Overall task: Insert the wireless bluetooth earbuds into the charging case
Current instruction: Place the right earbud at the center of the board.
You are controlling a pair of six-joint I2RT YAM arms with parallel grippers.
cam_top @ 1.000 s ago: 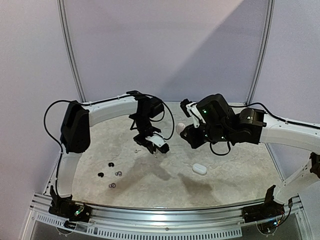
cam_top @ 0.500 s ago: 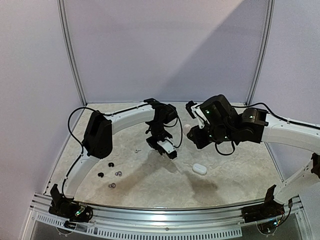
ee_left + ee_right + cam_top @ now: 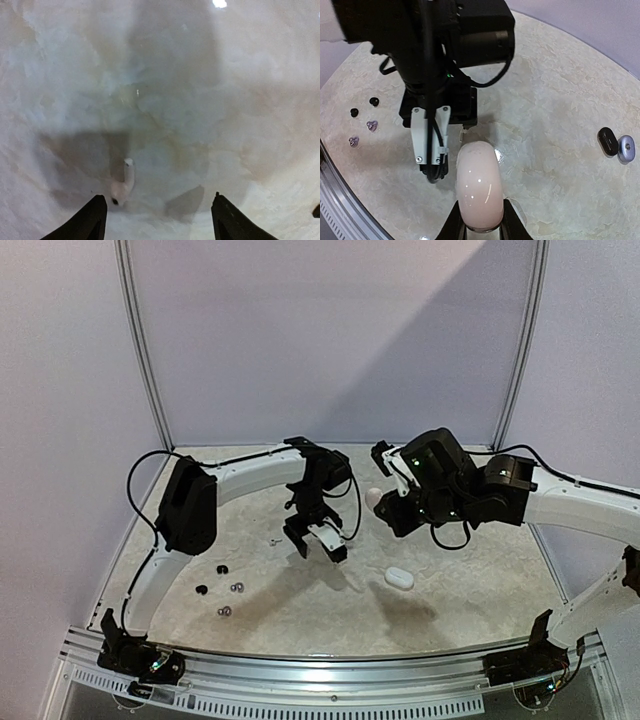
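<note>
My right gripper is shut on a pale pink-white charging case, which it holds above the table; the same charging case appears mid-table in the top view. My left gripper is open just left of it, its jaws wide apart. A white stemmed earbud lies on the table below, close to the left finger and free of both. Small black earbuds and lavender earbuds lie scattered at the near left.
A second white case rests on the table in front of my right arm. A black case and a grey-lavender one lie together off to the right. The table's curved metal rim is near.
My left gripper swung right toward the case, then opened; the white earbud now lies on the table beneath it. The right arm shifted slightly right, still holding the case.
</note>
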